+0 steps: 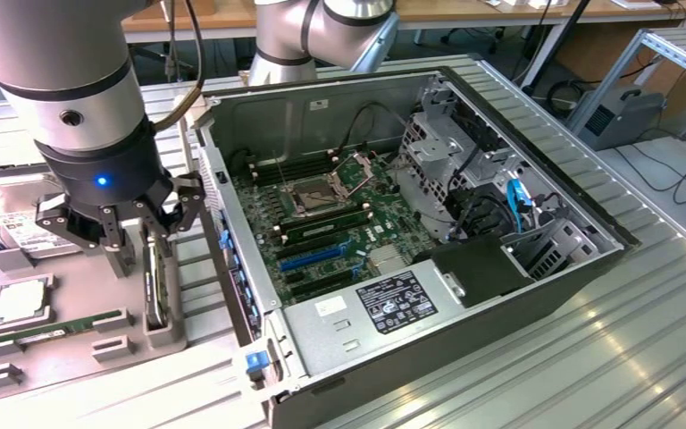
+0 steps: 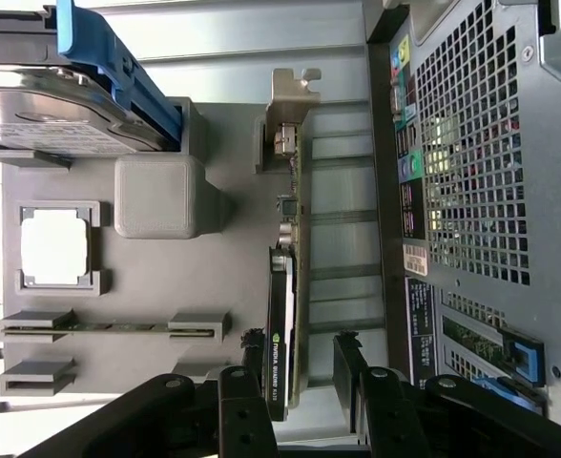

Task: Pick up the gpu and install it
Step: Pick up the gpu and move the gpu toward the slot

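Bright, even light, perhaps overhead; soft shadows, slight blur.

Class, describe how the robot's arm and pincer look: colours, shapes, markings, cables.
The arm is a thick silver-grey tube with a darker grey band. Its wrist section is black, with a small glowing blue light. The pincer is black, built of jointed links with round pivots. A black cable runs alongside the arm.

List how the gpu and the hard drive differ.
The gpu stands on edge in a slot; the hard drive lies label up. The gpu is black with a pale metal bracket; the hard drive is silver. The open claw straddles the gpu, not the hard drive. Both sit on the grey tray.
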Available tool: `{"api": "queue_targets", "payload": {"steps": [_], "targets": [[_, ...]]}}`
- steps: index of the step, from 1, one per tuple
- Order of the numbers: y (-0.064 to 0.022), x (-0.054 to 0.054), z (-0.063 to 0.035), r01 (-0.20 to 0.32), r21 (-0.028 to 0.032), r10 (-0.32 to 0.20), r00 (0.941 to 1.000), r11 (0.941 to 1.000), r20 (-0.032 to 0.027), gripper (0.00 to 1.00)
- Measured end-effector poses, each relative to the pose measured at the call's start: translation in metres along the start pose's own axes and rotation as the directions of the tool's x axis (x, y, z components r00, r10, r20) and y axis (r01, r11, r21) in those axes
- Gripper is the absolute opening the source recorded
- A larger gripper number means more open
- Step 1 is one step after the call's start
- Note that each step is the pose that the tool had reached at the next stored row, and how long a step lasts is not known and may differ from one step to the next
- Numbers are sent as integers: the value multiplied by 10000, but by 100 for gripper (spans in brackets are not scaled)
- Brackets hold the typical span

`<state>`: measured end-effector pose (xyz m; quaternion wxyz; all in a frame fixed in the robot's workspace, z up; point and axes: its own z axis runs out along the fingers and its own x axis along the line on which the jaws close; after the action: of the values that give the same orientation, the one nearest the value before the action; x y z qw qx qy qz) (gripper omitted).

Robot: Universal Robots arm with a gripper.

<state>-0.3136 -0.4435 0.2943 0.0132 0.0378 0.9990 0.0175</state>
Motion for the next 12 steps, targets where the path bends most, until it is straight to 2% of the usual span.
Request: {"api": "queue_targets", "payload": {"steps": [12], "targets": [[-1, 1, 37, 1, 3, -1, 10000, 10000, 0, 42]]}}
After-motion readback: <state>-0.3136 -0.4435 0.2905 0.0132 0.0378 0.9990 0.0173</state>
